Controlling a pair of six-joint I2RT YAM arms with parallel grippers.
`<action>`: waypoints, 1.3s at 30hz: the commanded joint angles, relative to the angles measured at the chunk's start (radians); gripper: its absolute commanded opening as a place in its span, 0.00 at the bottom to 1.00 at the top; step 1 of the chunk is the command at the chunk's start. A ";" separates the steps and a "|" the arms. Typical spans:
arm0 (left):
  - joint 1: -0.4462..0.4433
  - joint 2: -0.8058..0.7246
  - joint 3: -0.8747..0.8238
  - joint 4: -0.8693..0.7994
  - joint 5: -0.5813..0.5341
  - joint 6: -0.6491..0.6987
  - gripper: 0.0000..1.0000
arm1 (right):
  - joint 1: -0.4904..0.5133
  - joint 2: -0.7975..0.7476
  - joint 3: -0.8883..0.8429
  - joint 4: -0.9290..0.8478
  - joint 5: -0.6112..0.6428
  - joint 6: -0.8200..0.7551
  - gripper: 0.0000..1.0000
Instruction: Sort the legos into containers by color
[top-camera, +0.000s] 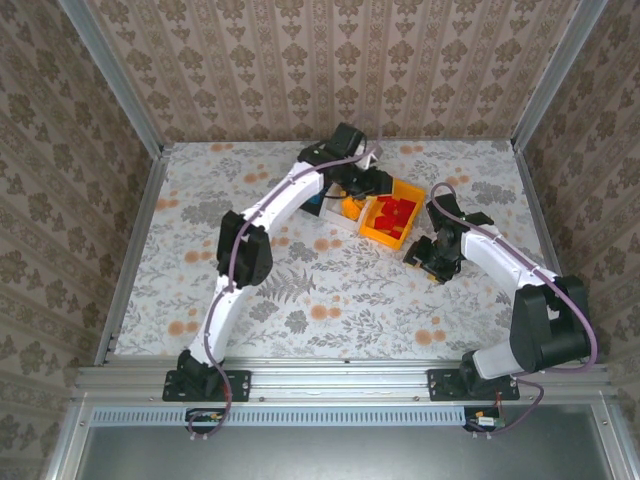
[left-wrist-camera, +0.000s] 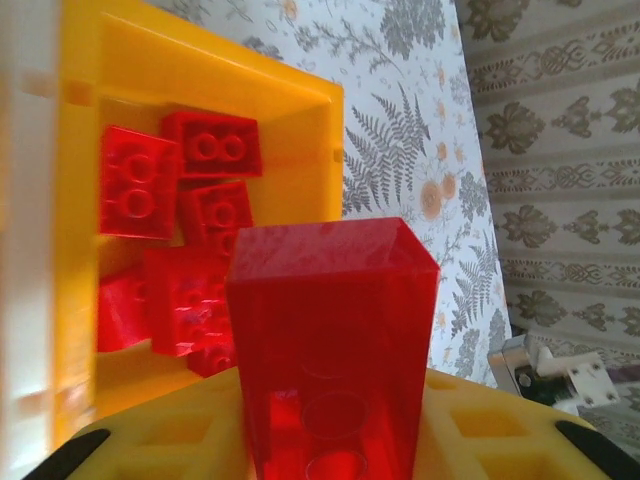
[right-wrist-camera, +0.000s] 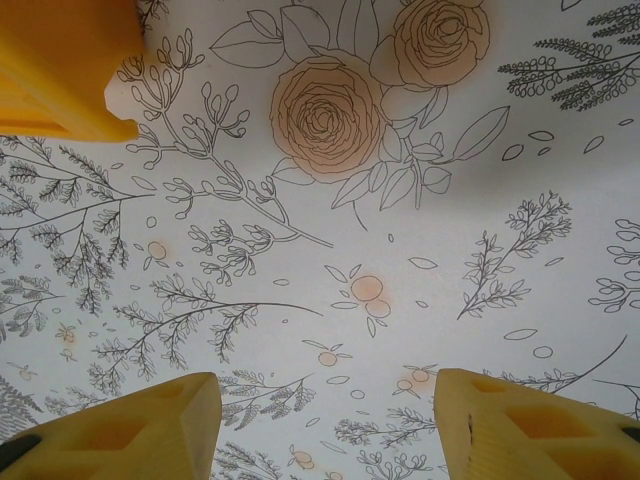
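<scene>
**A:** What has the left gripper (left-wrist-camera: 335, 400) got?

**B:** Its yellow fingers (left-wrist-camera: 150, 440) are pinched on a small red plastic brick (left-wrist-camera: 330, 300). The brick stands upright above the orange-yellow rectangular plastic bin (left-wrist-camera: 300, 130).

**A:** And inside that bin?

**B:** A heap of red bricks (left-wrist-camera: 170, 200) on its floor. Just beside it on the left sits the white rectangular plastic bin (top-camera: 335, 222), with orange-yellow bricks (top-camera: 350, 207) in it.

**A:** The right gripper (right-wrist-camera: 325, 385)?

**B:** It is right of the bins, low over the flower-printed table (right-wrist-camera: 330, 250). Its jaws stand apart, with only tabletop between them. A corner of the orange-yellow bin lies ahead of it, to the left.
</scene>
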 joint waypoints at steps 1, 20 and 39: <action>-0.006 0.060 0.133 -0.115 0.023 0.009 0.39 | -0.005 -0.026 0.011 -0.030 -0.018 -0.005 0.59; -0.001 -0.116 0.077 -0.184 -0.141 0.200 0.94 | -0.005 -0.016 -0.014 0.020 -0.047 0.007 0.63; 0.188 -0.974 -1.125 0.112 -0.698 0.052 1.00 | -0.005 -0.194 -0.037 0.350 0.165 -0.437 0.80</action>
